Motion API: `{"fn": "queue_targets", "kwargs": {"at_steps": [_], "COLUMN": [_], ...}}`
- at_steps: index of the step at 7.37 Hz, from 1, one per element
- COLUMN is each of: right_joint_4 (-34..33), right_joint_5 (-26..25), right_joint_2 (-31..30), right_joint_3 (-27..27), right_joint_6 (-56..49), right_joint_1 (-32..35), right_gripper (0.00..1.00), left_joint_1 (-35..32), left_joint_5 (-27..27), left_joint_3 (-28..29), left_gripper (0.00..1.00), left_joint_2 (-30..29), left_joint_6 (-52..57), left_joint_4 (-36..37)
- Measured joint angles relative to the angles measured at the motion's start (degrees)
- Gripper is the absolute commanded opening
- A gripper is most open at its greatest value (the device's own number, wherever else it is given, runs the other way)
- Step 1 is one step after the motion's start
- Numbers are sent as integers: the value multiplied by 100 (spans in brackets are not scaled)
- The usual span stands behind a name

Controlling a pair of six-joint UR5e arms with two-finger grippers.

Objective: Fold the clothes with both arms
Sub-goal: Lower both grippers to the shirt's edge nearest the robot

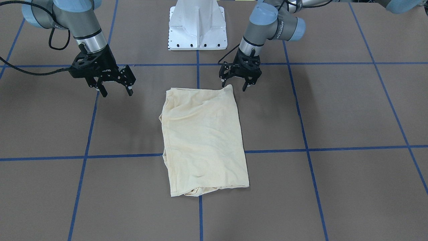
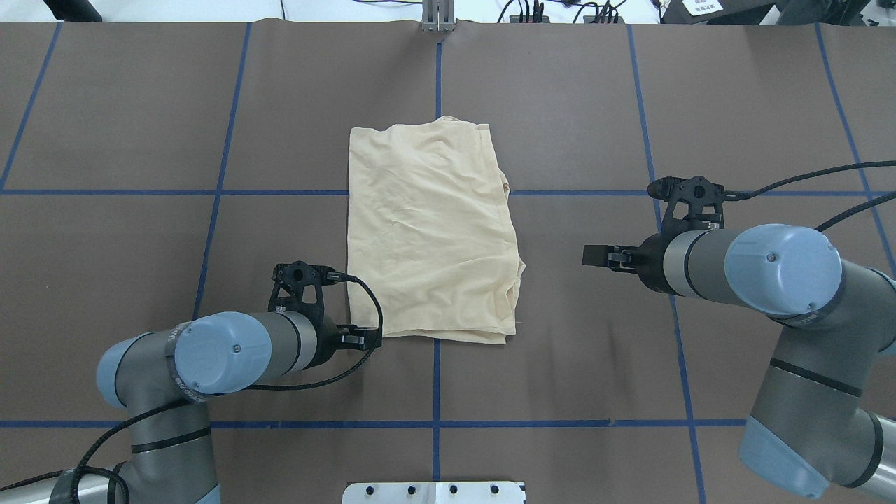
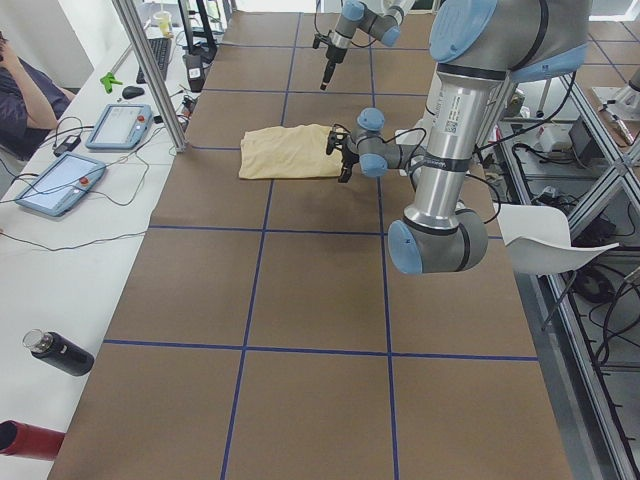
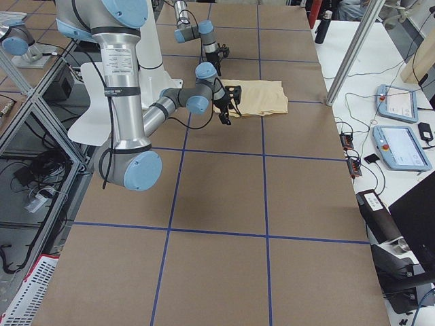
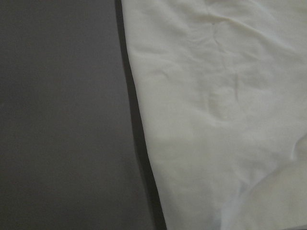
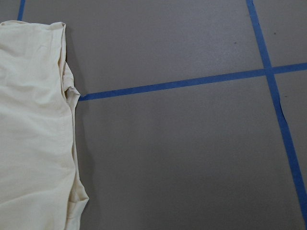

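The cream-yellow shirt (image 1: 204,140) lies folded into a flat rectangle at the table's middle, also seen from overhead (image 2: 427,224). Its print and neck label are hidden. My left gripper (image 1: 235,85) is open and hangs low over the shirt's corner nearest the robot, on my left. Its wrist view shows the shirt's edge (image 5: 216,105) up close. My right gripper (image 1: 116,91) is open and empty above bare table, well off the shirt's other side. It appears from overhead (image 2: 595,256) too. The right wrist view shows the shirt's side edge (image 6: 33,134).
The brown table (image 2: 140,280) carries a grid of blue tape lines (image 1: 307,149). The white pedestal base (image 1: 197,26) stands at the robot's side. Beyond the far edge, tablets (image 3: 60,185), a bottle (image 3: 60,353) and an aluminium post (image 3: 150,70) stand on a white bench.
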Motion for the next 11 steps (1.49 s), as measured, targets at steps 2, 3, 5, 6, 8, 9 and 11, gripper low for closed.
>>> {"fn": "queue_targets", "kwargs": {"at_steps": [2,3,5,6,8,9,11], "right_joint_4": [7,8,9,8,8,8,-81], "right_joint_5": [-19,-25,-30,-30,-33,-65,-294], "right_joint_2": [8,16,39,47,58,70,328], "right_joint_3": [-16,-26,-40,-46,-53,-63,-184], "right_joint_6": [1,1,1,-1,-5,0,374], "right_joint_1": [-16,-26,-41,-49,-73,-128,-368], "right_gripper": [100,100,100,100,100,100,97], "left_joint_1": [49,52,55,56,46,32,-4], "left_joint_5": [3,1,-7,-9,-5,0,2], "left_joint_3": [42,52,80,86,96,96,90], "left_gripper": [59,54,26,10,0,0,0], "left_joint_2": [-64,-74,-114,-138,-150,-149,-146], "left_joint_6": [-11,-11,-3,1,-4,-7,-5], "left_joint_4": [31,34,37,41,46,61,104]}}
